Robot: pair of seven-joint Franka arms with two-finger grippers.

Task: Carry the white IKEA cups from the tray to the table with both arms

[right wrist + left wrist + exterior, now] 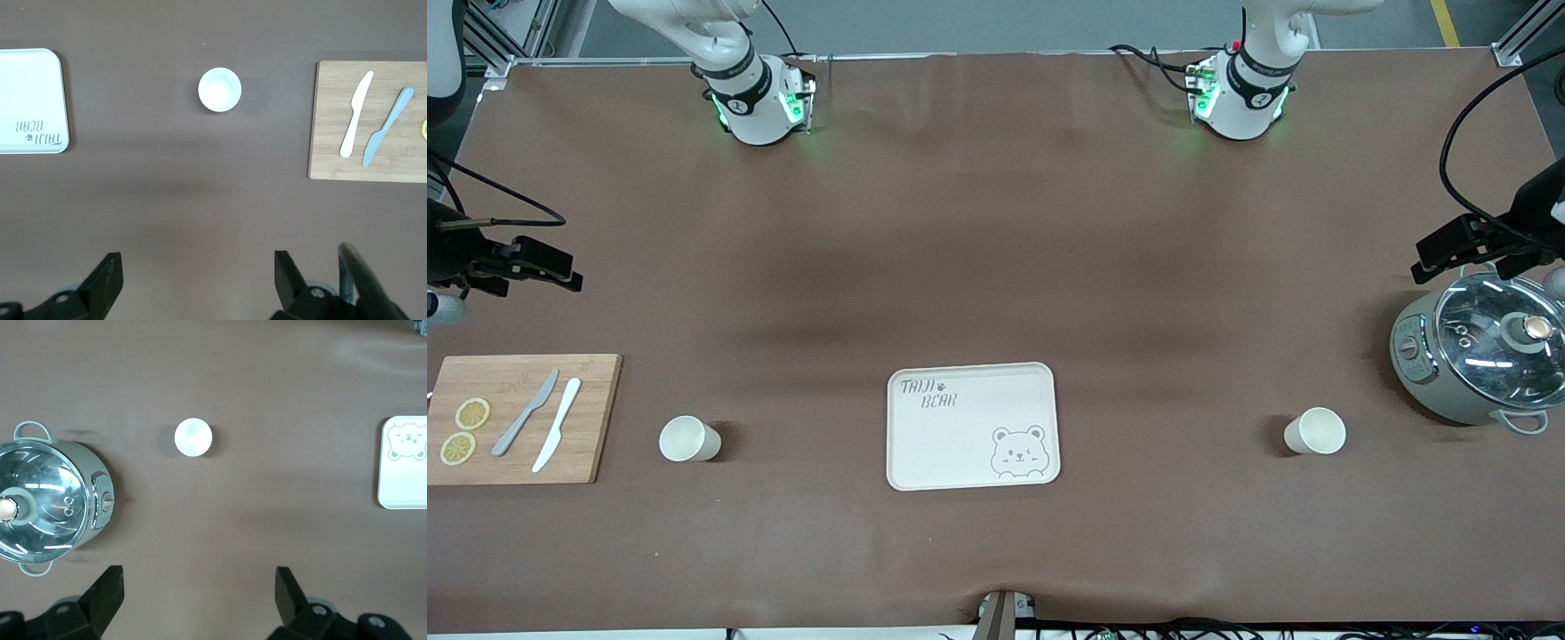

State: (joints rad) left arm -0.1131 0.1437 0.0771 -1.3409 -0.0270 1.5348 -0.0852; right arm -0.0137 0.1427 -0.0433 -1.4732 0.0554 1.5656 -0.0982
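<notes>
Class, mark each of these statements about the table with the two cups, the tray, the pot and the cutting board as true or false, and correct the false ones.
1. Both white cups, one and the other, stand on the bear-printed tray. False: each stands on the table beside the tray, one toward each arm's end.
2. The left gripper is open and holds nothing. True.
3. The pot has its glass lid on. True.
4. The cutting board carries three knives. False: two knives and two lemon slices lie on it.
5. The right gripper is shut on a cup. False: it is open and empty.
</notes>
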